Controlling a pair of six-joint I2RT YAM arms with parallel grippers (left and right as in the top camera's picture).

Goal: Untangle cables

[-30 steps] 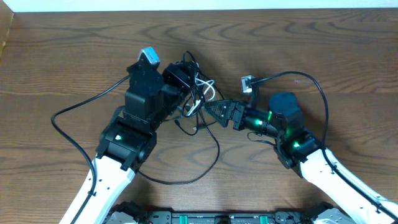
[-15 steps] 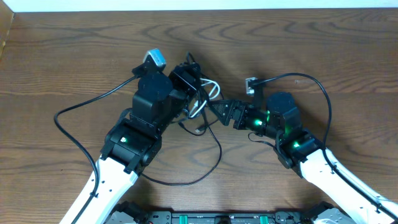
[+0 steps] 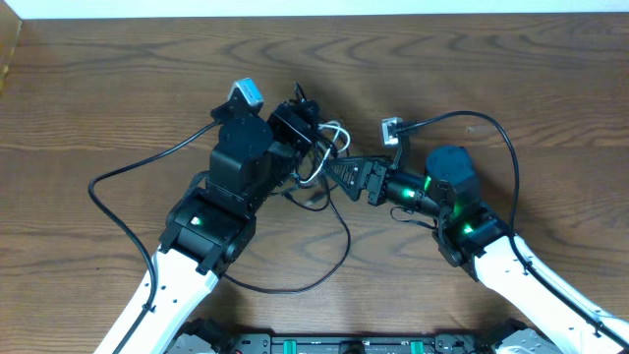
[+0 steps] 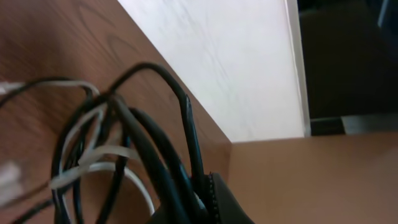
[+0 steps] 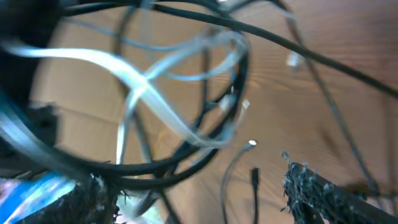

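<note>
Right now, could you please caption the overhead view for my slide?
Left hand and right hand meet at tangled thin black and white cables held above a brown wooden table.

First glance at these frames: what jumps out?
A knot of black and white cables sits mid-frame in the overhead view, with both arms crowded against it. The left gripper seems to pinch the bundle from the left, while the right gripper sits open at its right edge. One black cord trails off the knot in an arc toward the arm bases.

Robotics lab workstation: wood-grain table point(image 3: 98, 79), white surface point(image 4: 217, 56) beyond its edge
</note>
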